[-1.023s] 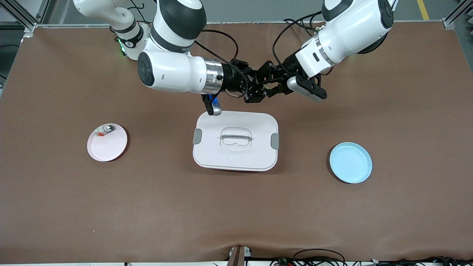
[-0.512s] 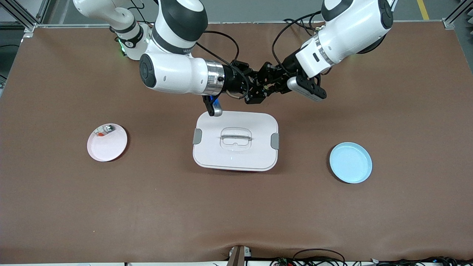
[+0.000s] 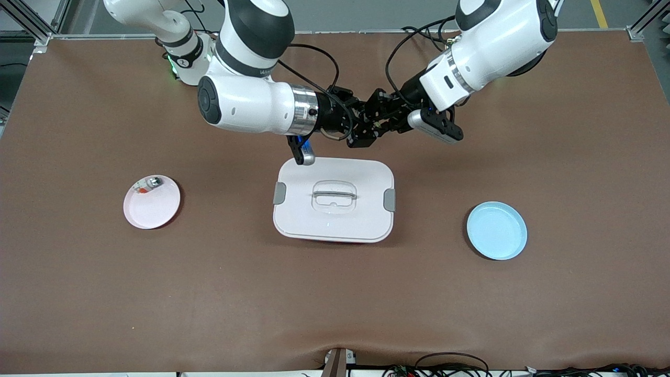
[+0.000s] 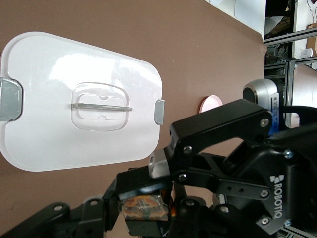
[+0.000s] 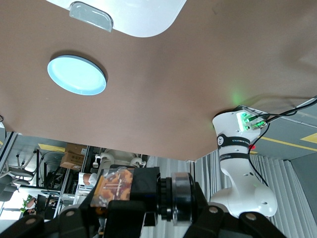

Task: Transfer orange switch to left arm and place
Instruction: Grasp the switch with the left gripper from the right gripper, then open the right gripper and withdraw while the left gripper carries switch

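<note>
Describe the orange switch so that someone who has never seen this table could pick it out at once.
Start at the big white box in the middle of the table, then look above the bare table just past the edge nearest the robots' bases, where the right gripper and left gripper meet. The orange switch sits between the fingers there, a tiny orange-tan piece, unlike the silvery piece on the pink plate.

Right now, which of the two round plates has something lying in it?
The pink plate, toward the right arm's end of the table. A small silvery piece with a red-orange bit lies at its rim. The blue plate, toward the left arm's end, holds nothing.
</note>
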